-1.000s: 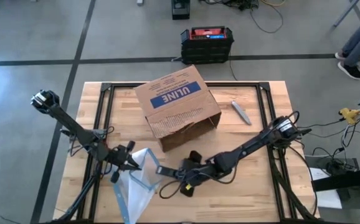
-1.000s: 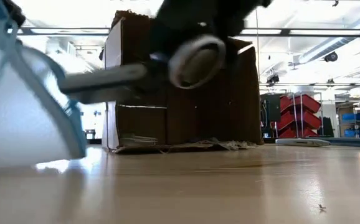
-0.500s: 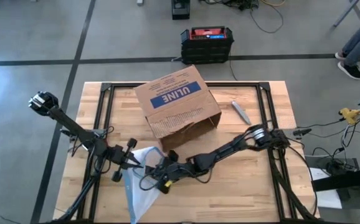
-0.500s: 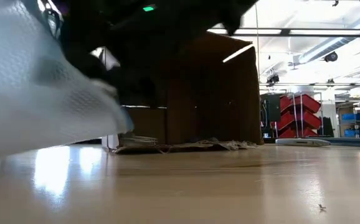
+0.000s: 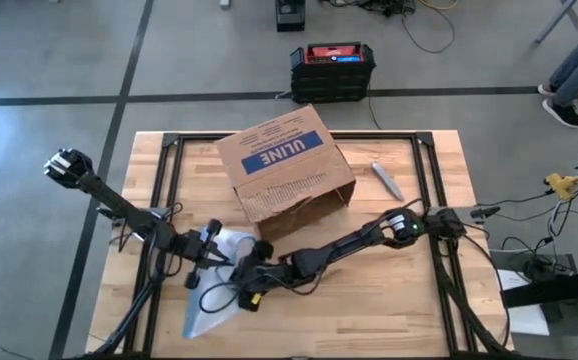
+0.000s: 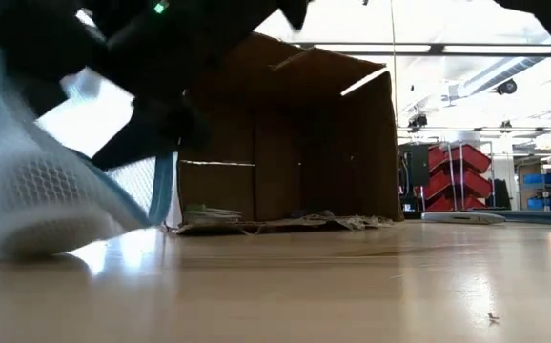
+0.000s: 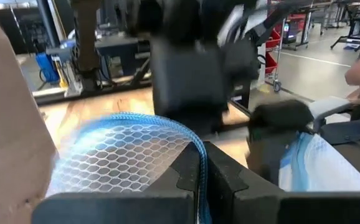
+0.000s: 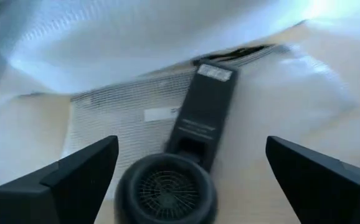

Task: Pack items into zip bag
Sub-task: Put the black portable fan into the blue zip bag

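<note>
The zip bag [image 5: 209,300] is clear plastic with a blue zip strip. It lies at the table's near left, with its mouth raised and its lower part on the wood. My left gripper [image 5: 212,258] is shut on the bag's mouth edge. My right gripper [image 5: 241,285] reaches in at the bag's mouth from the right and stands open [image 8: 192,146]. Between its fingers lies one of the items [image 8: 186,162], dark, with a round head and a flat handle. It rests on the bag's plastic, and no finger is on it. My left gripper pinches the bag's blue zip edge [image 7: 197,144] between its two fingers. The fingers lie about level and come from the table's left. That edge is lifted and arches open [image 7: 136,121], while the bag's far end rests on the table.
A brown ULINE cardboard box [image 5: 284,170] lies on its side at the table's middle back, its open face toward the near edge. A pale grey object [image 5: 387,180] lies to the right of it. Bare wood lies in front of and behind the right arm.
My right gripper has travelled toward the table's left with the dark round item and has gone in at the bag's mouth. The bag's mouth has stayed raised at my left gripper, and its lower end has swung a little toward the left.
</note>
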`<state>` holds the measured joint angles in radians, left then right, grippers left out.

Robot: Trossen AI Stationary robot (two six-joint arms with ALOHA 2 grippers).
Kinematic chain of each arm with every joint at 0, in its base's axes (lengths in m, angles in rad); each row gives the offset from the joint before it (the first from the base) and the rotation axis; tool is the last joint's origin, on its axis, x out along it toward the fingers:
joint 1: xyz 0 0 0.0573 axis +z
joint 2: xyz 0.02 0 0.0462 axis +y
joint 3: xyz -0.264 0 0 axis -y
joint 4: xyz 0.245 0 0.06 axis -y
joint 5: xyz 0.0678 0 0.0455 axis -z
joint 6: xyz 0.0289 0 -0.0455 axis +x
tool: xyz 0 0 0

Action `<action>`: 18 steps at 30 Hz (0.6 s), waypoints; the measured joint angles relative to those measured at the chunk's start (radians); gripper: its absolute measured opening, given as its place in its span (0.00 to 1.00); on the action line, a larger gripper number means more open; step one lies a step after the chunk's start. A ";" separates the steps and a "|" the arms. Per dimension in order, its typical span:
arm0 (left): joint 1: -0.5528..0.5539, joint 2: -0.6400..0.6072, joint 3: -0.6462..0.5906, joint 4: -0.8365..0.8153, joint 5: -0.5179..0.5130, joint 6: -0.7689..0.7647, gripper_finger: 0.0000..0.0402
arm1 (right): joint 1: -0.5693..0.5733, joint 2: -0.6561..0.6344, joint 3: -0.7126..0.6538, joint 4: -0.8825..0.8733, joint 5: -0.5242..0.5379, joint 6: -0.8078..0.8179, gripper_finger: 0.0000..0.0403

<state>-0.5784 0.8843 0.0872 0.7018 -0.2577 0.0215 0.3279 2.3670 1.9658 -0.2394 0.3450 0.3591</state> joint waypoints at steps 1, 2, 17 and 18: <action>0.001 0.008 0.000 -0.005 0.000 -0.016 0.00 | 0.007 -0.017 0.000 -0.032 0.001 -0.020 0.97; 0.001 0.018 0.000 -0.009 0.000 -0.034 0.00 | 0.017 -0.032 0.000 -0.058 0.002 -0.039 0.97; 0.000 0.190 0.000 0.074 0.033 -0.158 0.00 | 0.081 -0.031 -0.047 -0.276 0.063 -0.126 0.60; 0.000 0.197 0.000 0.086 0.028 -0.152 0.00 | 0.078 -0.016 -0.053 -0.228 0.057 -0.159 0.53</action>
<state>-0.5785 1.0814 0.0875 0.7878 -0.2298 -0.1303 0.4059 2.3508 1.9126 -0.4674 0.4021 0.2003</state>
